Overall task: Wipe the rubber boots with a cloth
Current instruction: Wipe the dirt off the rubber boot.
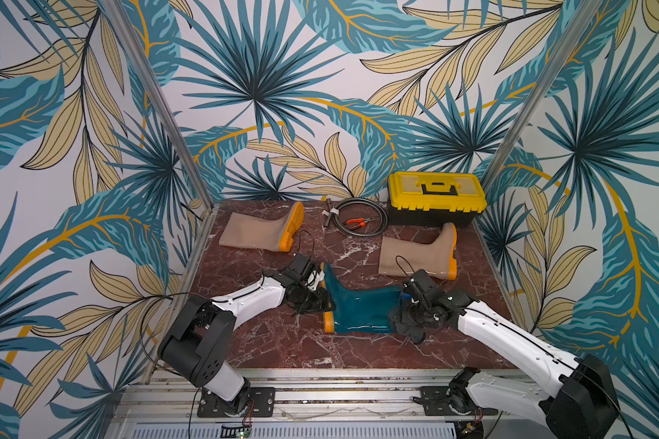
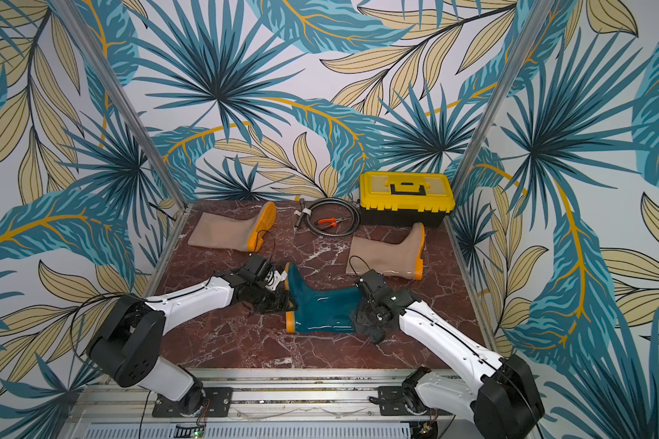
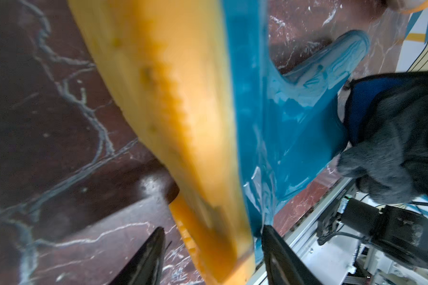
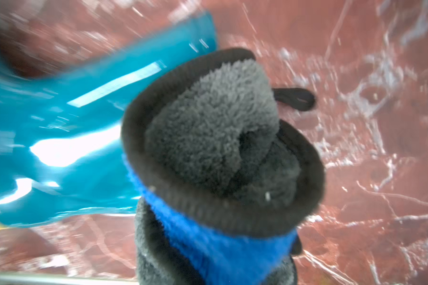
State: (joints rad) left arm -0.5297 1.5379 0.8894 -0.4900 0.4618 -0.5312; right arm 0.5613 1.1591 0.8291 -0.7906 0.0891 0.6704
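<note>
A dark teal rubber boot lies on its side mid-table, orange sole toward the left arm. My left gripper is open, its jaws straddling the boot's orange heel with a gap on one side. My right gripper is at the boot's shaft opening, shut on the cloth, a fluffy charcoal rag with a blue patch that hides the fingers. The cloth touches the shaft's end. Two beige rubber boots lie farther back.
A yellow and black toolbox stands at the back right. Beside it lies a coiled grey cable with orange pliers inside the coil. The red marble tabletop is walled on three sides, with aluminium rails along the front.
</note>
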